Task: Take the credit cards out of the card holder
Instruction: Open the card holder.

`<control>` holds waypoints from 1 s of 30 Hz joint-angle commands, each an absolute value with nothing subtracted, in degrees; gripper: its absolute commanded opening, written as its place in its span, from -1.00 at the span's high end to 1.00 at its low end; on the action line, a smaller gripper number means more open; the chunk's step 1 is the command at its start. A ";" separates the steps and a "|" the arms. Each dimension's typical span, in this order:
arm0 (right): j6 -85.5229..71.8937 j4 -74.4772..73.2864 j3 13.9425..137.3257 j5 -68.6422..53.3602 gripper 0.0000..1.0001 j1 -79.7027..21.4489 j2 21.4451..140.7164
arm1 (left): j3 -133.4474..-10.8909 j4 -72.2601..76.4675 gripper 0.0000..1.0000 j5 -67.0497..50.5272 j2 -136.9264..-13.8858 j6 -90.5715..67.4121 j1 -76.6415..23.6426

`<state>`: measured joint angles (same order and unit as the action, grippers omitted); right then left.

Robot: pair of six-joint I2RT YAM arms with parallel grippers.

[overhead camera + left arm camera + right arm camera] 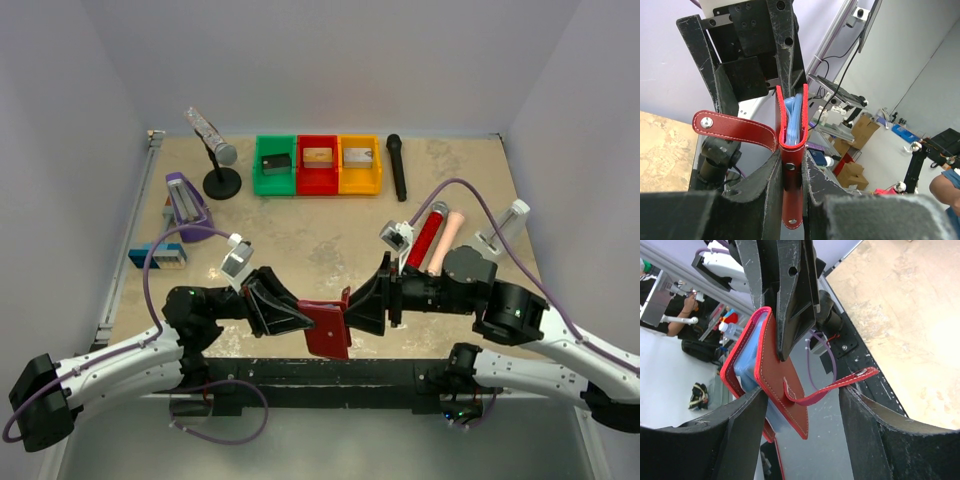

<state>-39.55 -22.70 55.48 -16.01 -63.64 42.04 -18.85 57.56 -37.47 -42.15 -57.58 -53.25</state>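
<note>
The left gripper is clamping the dark red card holder in the air, near the front edge of the table. The right gripper is standing wide, straddling the holder's strapped cover.

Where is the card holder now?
Top view, bottom centre: the card holder hangs by the near edge of the table, clamped in the left gripper, with the right gripper open at its other side.

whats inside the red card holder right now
Light blue clear pockets show between the card holder's red covers. Any cards in them are hidden by the covers and the left claw clamping it.
</note>
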 commanded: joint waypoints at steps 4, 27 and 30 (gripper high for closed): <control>-38.32 -22.15 58.10 -20.83 -0.24 -63.81 45.79 | -21.27 60.73 1.00 -36.04 -43.68 -58.01 -53.00; -37.09 -25.21 58.97 -21.54 1.00 -64.42 46.85 | -22.15 44.50 0.32 -30.07 -36.66 -52.13 -53.00; -36.65 -27.68 59.68 -20.57 1.00 -64.42 46.23 | -23.20 34.05 0.09 -24.63 -32.89 -49.31 -53.00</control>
